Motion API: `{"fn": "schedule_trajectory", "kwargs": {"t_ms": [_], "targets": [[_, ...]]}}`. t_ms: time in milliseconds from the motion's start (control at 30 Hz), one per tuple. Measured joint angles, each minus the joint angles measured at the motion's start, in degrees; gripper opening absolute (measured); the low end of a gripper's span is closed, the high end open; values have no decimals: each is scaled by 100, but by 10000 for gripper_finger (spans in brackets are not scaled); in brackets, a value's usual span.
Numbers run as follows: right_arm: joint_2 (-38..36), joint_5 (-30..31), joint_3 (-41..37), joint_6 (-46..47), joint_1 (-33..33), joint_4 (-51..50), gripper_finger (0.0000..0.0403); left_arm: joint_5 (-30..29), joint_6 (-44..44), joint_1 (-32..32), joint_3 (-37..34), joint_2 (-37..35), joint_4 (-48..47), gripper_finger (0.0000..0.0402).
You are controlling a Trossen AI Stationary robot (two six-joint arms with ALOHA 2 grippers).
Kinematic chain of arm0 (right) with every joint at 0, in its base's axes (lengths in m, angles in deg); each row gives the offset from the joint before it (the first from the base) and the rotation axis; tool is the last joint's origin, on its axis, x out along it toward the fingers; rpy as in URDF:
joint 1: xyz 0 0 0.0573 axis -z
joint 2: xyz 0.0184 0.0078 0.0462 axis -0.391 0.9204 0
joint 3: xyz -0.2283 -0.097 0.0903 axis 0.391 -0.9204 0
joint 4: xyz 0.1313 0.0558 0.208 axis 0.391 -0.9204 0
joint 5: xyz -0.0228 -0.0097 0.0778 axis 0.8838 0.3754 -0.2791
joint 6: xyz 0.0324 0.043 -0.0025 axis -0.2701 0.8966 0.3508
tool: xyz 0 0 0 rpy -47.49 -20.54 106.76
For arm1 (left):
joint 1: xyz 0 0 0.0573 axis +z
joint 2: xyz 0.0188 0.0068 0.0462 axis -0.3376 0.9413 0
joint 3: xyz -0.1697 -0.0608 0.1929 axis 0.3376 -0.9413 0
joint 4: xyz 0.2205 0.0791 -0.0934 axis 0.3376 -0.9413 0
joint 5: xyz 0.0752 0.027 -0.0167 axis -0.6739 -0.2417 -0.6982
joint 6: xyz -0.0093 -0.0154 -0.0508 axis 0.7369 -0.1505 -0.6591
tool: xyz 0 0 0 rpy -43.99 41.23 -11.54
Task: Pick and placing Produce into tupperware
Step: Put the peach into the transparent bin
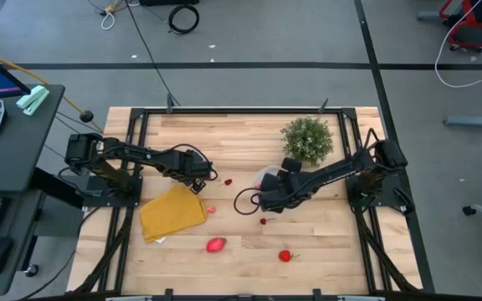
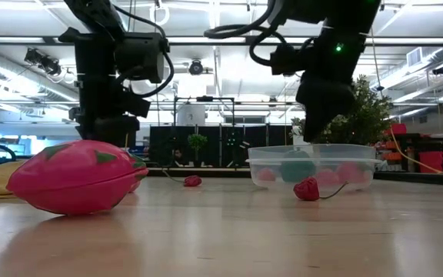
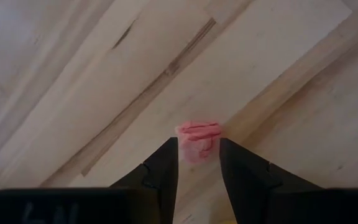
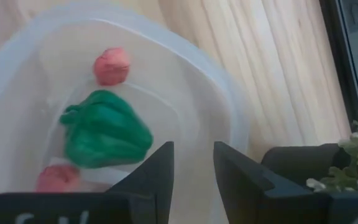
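Observation:
The tupperware (image 4: 229,112) is a clear round bowl at the table's middle right (image 1: 266,176), with a green piece (image 4: 104,130) and two pink pieces (image 4: 111,65) inside. My right gripper (image 4: 193,149) hangs open over it with nothing between its fingers (image 2: 314,127). My left gripper (image 3: 197,143) is at the yellow cloth's far corner (image 1: 201,179), part open above a small pink piece (image 3: 197,134). Loose produce lies on the table: a big pink-red piece (image 1: 216,244), a strawberry (image 1: 284,256), a pink bit (image 1: 210,210) and small red ones (image 1: 264,221) (image 1: 228,181). My left gripper holds nothing between its two fingertips (image 3: 169,152) yet, coming from above and pointing down. The piece lies on the wood past the tips.
A bushy potted plant (image 1: 306,138) stands just beyond the tupperware toward the far right. The yellow folded cloth (image 1: 172,211) lies left of centre. A black cable loop (image 1: 245,201) lies beside the right gripper. Bare wood stretches along the near edge (image 1: 350,251).

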Motion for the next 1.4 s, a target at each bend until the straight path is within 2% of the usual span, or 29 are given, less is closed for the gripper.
{"fn": "schedule_trajectory", "kwargs": {"t_ms": [367,533,600,733,833,967,1067,1267,1400], "targets": [[0,-7,0,122,-294,0,121,-96,127,12,-537,-12,589,119],[0,-4,0,144,-289,0,121,-91,173,12,-564,-11,708,111],[0,-72,0,143,-290,-2,121,-86,301,-15,-568,-11,784,102],[-177,-641,0,141,-292,-66,121,-56,388,-76,-553,-7,1102,66],[-519,-804,1,257,-342,-193,121,-46,602,-165,-255,25,1044,32],[-1166,-443,2,675,-553,-247,119,-519,1013,-349,489,20,1193,14],[-1645,-38,-1,1002,-840,-280,119,-728,1505,-590,967,15,1935,17],[-2263,650,-4,1180,-1611,-347,118,-560,2825,-1121,1335,4,4207,21],[-2380,943,-9,1195,-2090,-351,117,-223,2663,-1255,1335,27,4641,14]]}}
